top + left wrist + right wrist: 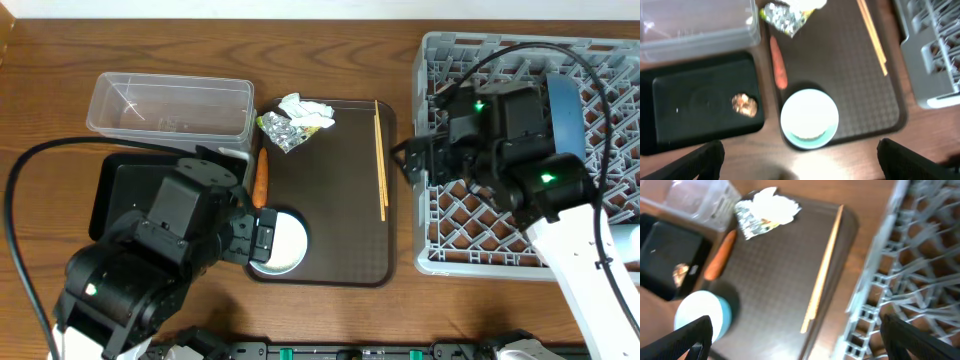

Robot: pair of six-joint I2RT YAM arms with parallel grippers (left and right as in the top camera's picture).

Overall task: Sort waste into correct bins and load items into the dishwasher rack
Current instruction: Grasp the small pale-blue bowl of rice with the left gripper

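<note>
A small light-blue cup (281, 241), white inside, stands on the brown serving tray's front left corner; it also shows in the left wrist view (809, 119). An orange carrot (261, 177) lies at the tray's left edge. Crumpled white paper (303, 107) and a silvery foil wrapper (282, 130) lie at its back. Wooden chopsticks (380, 158) lie along its right side. A brown food lump (744, 105) sits in the black tray (695, 105). The clear tub (170, 104) stands behind. A blue plate (563, 110) stands in the grey rack (500, 235). My left gripper (800, 167) is open just before the cup. My right gripper (805, 347) is open above the tray's right edge.
The brown serving tray (335, 215) lies between the black tray and the rack. My left arm covers much of the black tray in the overhead view. My right arm hangs over the rack's left half. No white bowl or pink cup is in view.
</note>
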